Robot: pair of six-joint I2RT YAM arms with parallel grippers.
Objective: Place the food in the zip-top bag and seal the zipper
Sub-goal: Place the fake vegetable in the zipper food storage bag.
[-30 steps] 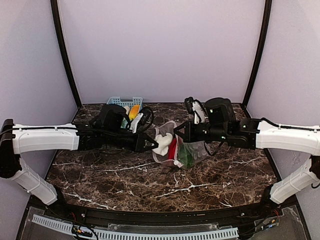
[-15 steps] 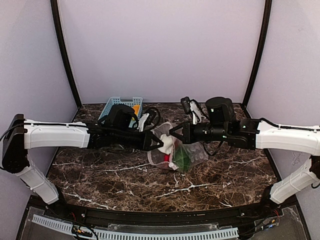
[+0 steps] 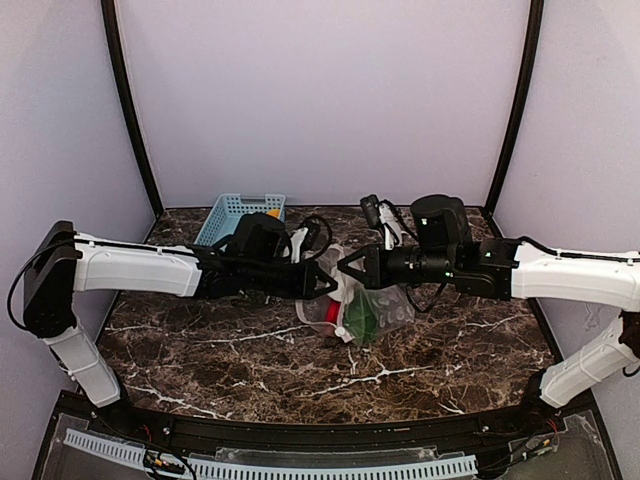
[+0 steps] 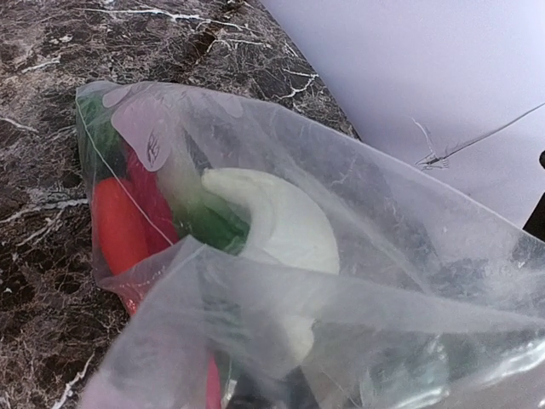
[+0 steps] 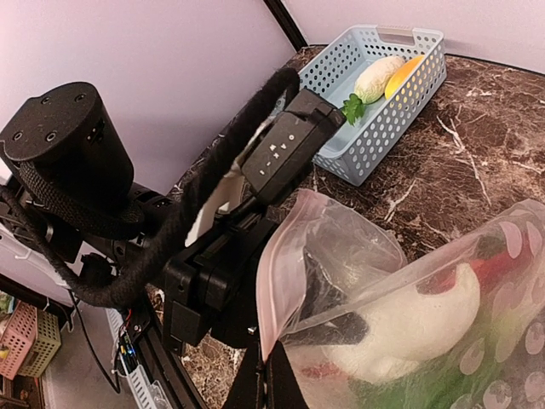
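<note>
The clear dotted zip-top bag (image 3: 375, 305) lies mid-table with its mouth lifted toward the left. My right gripper (image 5: 272, 375) is shut on the pink zipper (image 5: 281, 264) edge and holds the mouth open; it also shows from above (image 3: 345, 265). My left gripper (image 3: 328, 285) reaches inside the mouth, shut on a white vegetable (image 5: 417, 324), also seen in the left wrist view (image 4: 281, 221). Its fingers (image 5: 328, 294) show dark through the plastic. A red-orange vegetable (image 4: 119, 221) and a green leafy one (image 4: 204, 223) lie deeper in the bag.
A light-blue lattice basket (image 3: 232, 208) stands at the back left, behind the left arm. In the right wrist view it (image 5: 341, 162) holds a pale corn-like piece (image 5: 379, 77), a yellow-orange piece (image 5: 406, 73) and a green leaf (image 5: 352, 108).
My left gripper has moved right with the white vegetable, from outside the bag's mouth to inside it. The right gripper has kept hold of the bag's edge, shifting slightly left.
</note>
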